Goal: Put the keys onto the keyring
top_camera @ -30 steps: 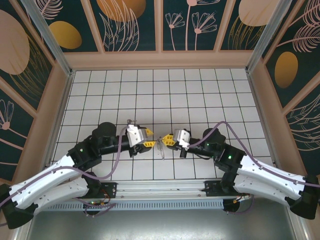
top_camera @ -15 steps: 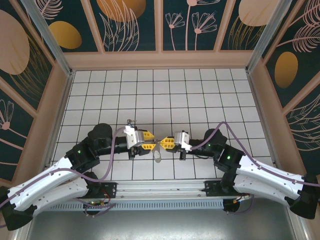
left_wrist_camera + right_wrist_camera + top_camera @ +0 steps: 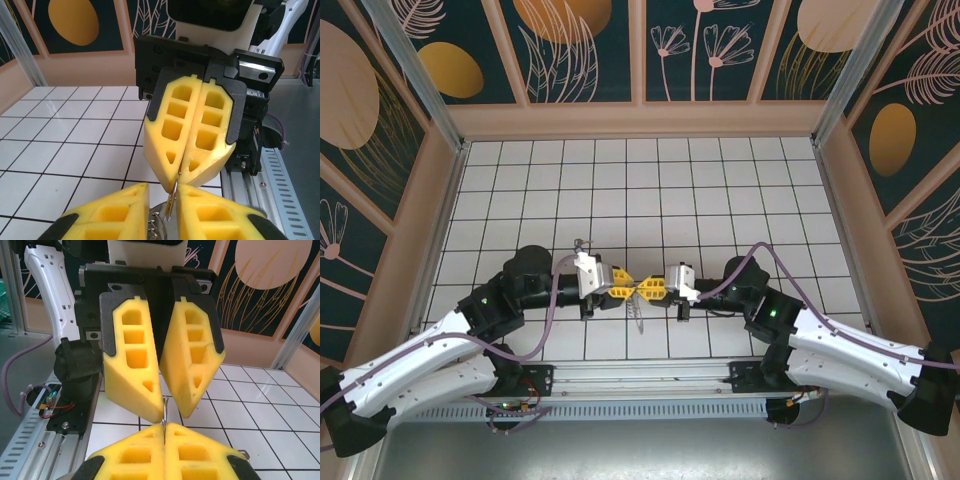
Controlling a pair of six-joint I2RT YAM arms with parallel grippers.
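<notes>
Closing in since a second ago, the left claw [image 3: 628, 291] now meets the right claw [image 3: 646, 291] tip to tip — left at 9 o'clock, right at 3. Overhead, the keyring [image 3: 636, 310] dangles toward 6 o'clock; wrist views add that the right claw, pressed together, pinches its thin loop while the left stands narrowly spread around it. White tiled bench [image 3: 720, 190], floral walls [image 3: 580, 50].

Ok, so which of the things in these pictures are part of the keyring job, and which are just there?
In the job: keyring, pinched by the shut right gripper; left gripper, its fingers apart on either side of the ring.

Just there: white tiled table; purple cables; patterned wall panels.
</notes>
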